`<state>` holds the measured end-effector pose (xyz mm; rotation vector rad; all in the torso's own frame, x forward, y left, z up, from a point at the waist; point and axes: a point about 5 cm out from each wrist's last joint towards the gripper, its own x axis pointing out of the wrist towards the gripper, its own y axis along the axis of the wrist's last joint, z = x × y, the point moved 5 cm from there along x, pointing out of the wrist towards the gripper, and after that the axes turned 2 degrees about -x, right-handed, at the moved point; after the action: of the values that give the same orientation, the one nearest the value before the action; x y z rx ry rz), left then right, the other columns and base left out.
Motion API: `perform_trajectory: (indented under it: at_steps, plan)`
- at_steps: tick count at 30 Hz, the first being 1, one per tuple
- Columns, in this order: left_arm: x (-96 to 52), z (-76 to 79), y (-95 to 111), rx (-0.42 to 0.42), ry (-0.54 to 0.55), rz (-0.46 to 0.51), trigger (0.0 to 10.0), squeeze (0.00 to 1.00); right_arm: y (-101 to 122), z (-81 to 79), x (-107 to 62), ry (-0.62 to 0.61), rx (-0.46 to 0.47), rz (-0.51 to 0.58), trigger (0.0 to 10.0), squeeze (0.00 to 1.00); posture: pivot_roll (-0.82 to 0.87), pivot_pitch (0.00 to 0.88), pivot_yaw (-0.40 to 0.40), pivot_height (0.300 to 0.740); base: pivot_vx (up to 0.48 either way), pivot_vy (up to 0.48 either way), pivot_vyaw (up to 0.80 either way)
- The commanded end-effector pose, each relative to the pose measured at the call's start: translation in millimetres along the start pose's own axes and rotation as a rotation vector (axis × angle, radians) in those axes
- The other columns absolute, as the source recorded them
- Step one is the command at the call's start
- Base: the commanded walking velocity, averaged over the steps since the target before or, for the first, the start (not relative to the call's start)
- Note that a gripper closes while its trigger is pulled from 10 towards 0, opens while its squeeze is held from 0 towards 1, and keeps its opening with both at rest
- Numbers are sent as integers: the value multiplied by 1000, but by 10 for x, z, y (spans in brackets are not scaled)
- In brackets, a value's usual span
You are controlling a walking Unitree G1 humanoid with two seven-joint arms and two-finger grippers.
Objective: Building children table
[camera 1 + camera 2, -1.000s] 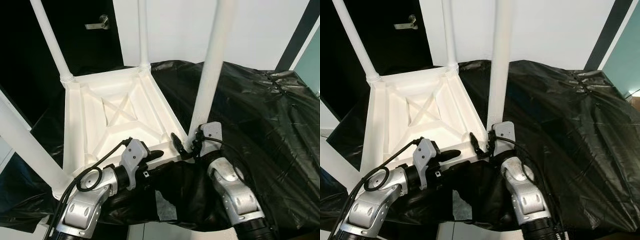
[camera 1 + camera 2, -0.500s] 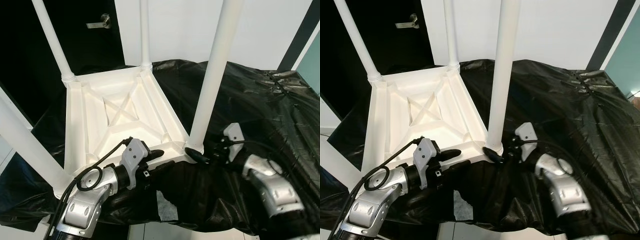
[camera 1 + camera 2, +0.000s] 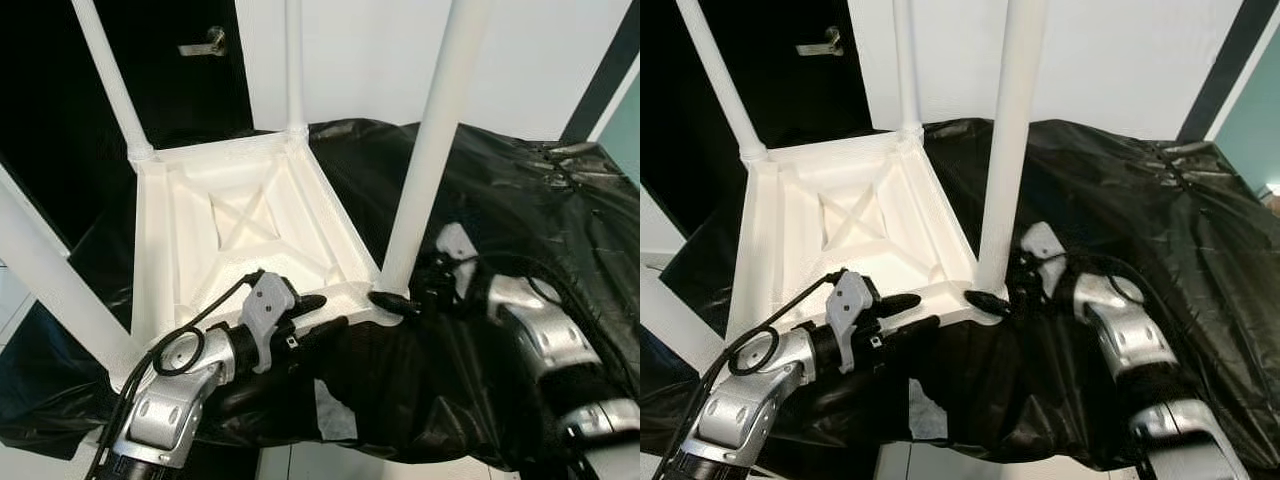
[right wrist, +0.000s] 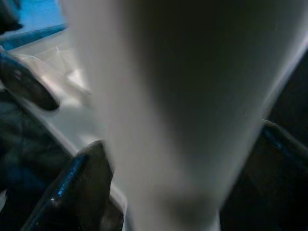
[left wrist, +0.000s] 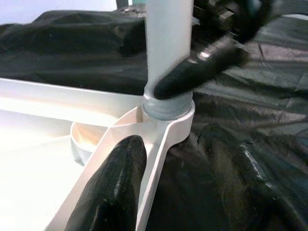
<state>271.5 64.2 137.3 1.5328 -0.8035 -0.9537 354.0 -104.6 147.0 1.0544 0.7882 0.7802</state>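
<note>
R gripper (image 3: 392,300) at leg (image 3: 425,170) base; black sheet (image 3: 540,220) under table (image 3: 240,230).

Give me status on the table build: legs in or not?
Done: the upturned tabletop has legs standing at all four corners. In hand: the right claw is at the base of the near-right leg, one finger on each side; the left claw straddles the tabletop's near rim. Left: can't tell if that leg is fully seated; the table isn't yet flipped upright.
</note>
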Motion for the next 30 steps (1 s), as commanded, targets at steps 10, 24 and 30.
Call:
perform_trajectory:
  at_steps: [10,24,30]
  plan:
    - [-37,-38,-25,-3,52,-8,10000,0,-145,-108,-30,61,29,-10,0,0,21,0,-33,740,0,0,0]
    - [-9,-7,-36,-13,30,-8,10000,0,-249,-141,-52,-192,123,-35,10000,0,-16,0,-18,740,0,0,0]
    - [4,6,-35,-16,20,-7,10000,0,-265,-209,52,-354,189,-49,10000,0,-20,0,-17,740,0,0,0]
